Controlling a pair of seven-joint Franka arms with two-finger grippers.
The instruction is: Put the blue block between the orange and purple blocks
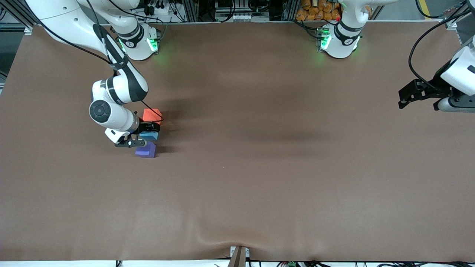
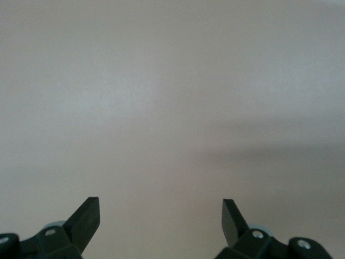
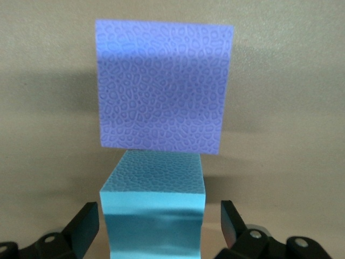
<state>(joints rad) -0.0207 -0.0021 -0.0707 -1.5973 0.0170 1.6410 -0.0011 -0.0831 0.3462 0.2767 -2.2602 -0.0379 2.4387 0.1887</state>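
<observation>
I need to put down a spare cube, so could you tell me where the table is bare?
Bare: the table from the purple block to the left gripper, which waits open. Crowded: orange block, blue block and purple block in a tight row, right gripper open around the blue one.

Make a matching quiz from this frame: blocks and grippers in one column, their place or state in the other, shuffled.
Column A
1. small matte orange-red cube
2. small matte sky-blue cube
3. small matte violet-purple cube
4. left gripper

Column B
a. nearest the front camera of the three cubes
b. open over bare table
c. farthest from the front camera
d. between the open fingers of the right gripper

Pairs: 1-c, 2-d, 3-a, 4-b
</observation>
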